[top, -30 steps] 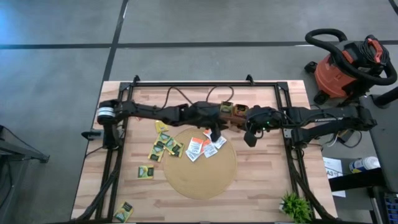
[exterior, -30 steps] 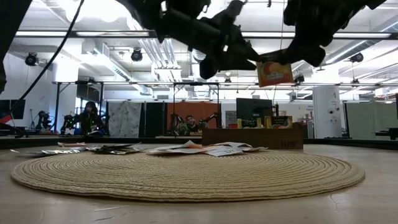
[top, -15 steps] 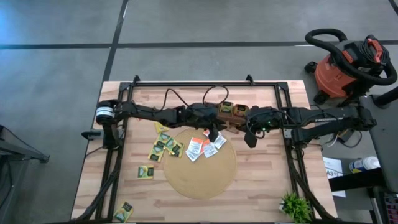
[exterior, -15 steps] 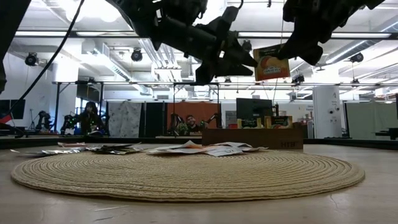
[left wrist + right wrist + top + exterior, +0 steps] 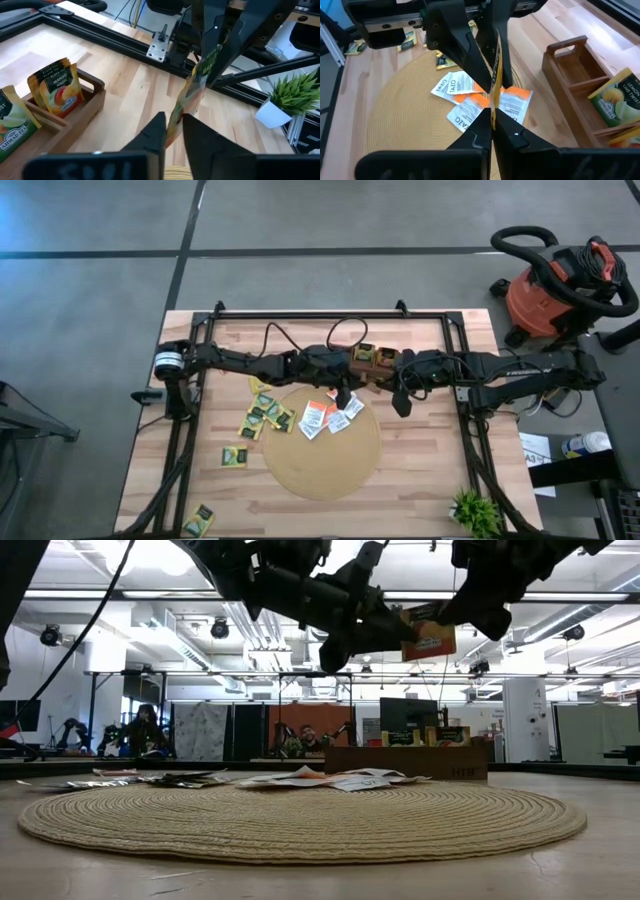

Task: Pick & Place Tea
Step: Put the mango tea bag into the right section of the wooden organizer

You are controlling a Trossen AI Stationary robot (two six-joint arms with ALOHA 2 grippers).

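Both grippers meet above the table's middle, the right shut on one orange tea sachet (image 5: 428,632), the left still closing on it. My left gripper (image 5: 403,630) reaches it from the left arm's side and my right gripper (image 5: 452,612) from higher up. Below them, white and orange sachets (image 5: 330,417) lie flat on the round tan mat (image 5: 320,465). Yellow-green sachets (image 5: 260,416) lie on the table left of the mat. The wooden compartment box (image 5: 82,112) has sachets (image 5: 57,90) standing upright in it. My left gripper has the sachet's lower edge (image 5: 176,117) between its two closing fingers, coming at it nearly level from the table's left. The sachet stands edge-on, tilted, clear of the table. My right gripper pinches the sachet's opposite, upper edge (image 5: 493,102) between its two fingers (image 5: 215,35), slanting down from the table's right. The sachet stretches away from it toward the left fingers (image 5: 457,47).
Black frame rails (image 5: 460,380) run along the table's sides and far edge. A small green plant (image 5: 472,510) stands at the near right corner. More yellow-green sachets (image 5: 200,520) lie near the left front. A red shop vacuum (image 5: 555,290) stands on the floor beyond.
The orange sachet has risen a little and tipped from hanging nearly upright to slanting, moving toward the left gripper. The left fingers now reach its edge, where before they stood just short of it. Both arms have otherwise stayed in place.
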